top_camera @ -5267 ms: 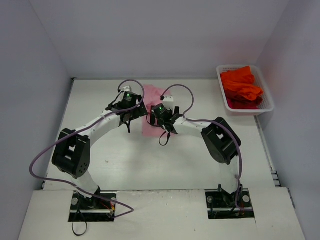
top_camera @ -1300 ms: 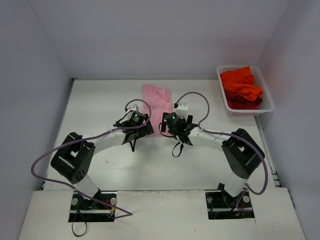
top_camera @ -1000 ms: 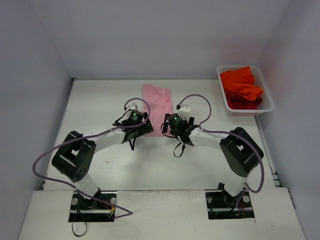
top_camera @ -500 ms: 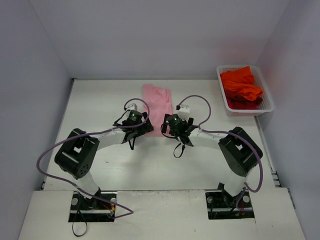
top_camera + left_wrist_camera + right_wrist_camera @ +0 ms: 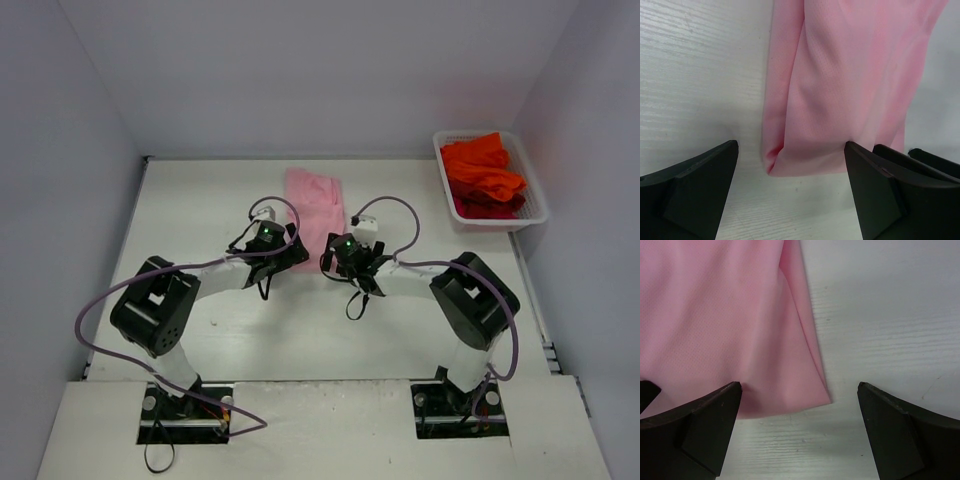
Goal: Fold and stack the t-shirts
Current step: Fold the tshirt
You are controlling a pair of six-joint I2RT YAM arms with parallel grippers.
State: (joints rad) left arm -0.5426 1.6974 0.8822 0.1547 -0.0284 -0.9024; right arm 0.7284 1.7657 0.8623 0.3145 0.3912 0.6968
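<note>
A light pink t-shirt (image 5: pixel 315 205) lies folded into a long strip on the white table, running from the middle toward the back. My left gripper (image 5: pixel 283 243) is open at the strip's near left corner; the pink cloth (image 5: pixel 840 85) shows between its fingers (image 5: pixel 695 190). My right gripper (image 5: pixel 340 247) is open at the near right corner, with the cloth's near edge (image 5: pixel 730 340) between its fingers (image 5: pixel 900 435). Neither gripper holds the cloth. Orange-red t-shirts (image 5: pixel 484 170) lie piled in the basket.
A white mesh basket (image 5: pixel 538 205) stands at the back right by the wall. Purple cables loop over both arms. Grey walls enclose the white table (image 5: pixel 200 200) on three sides.
Both grippers drew back toward the near end of the pink strip and settled at its near corners. The strip is still about as long as five seconds ago.
</note>
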